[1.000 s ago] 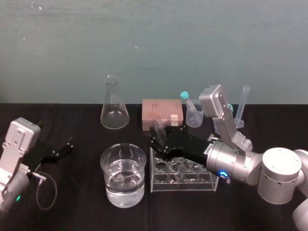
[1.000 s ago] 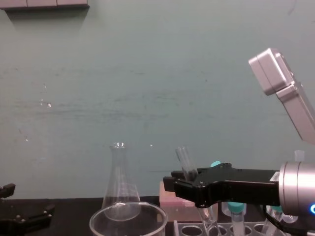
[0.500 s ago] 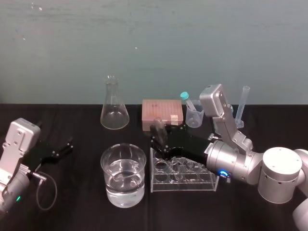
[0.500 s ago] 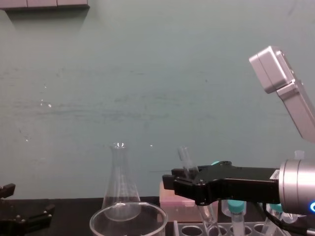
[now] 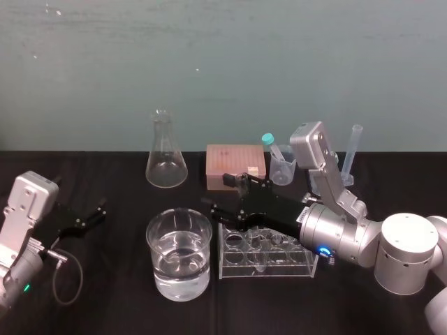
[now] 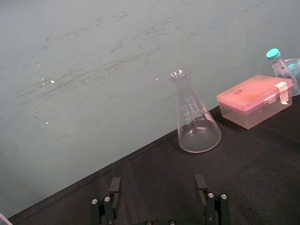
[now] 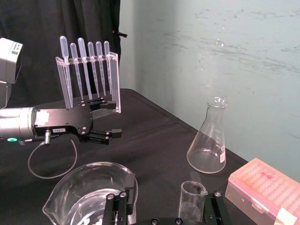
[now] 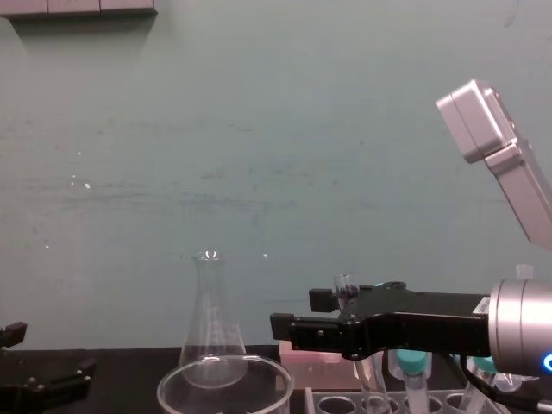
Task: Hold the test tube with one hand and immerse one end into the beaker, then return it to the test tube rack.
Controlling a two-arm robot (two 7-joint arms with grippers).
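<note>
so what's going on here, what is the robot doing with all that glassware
The right gripper reaches over the test tube rack, its jaws open on either side of the test tube. The tube stands in the rack near its left end and nothing grips it, so it looks returned to the rack. The beaker, part full of clear liquid, stands just left of the rack. The left gripper sits idle far off to the left, jaws open.

The flask [image 5: 166, 159], pink box [image 5: 236, 166], small cup [image 5: 282, 172] and graduated cylinder [image 5: 353, 152] line the worktop's [image 5: 112, 183] back edge. Bare surface lies open between flask and beaker [image 5: 179, 252], and from the beaker toward the left edge, where the left gripper [image 5: 91, 215] rests. The rack [image 5: 269, 258] and the spread right gripper [image 5: 218, 191] block the beaker's right side.
</note>
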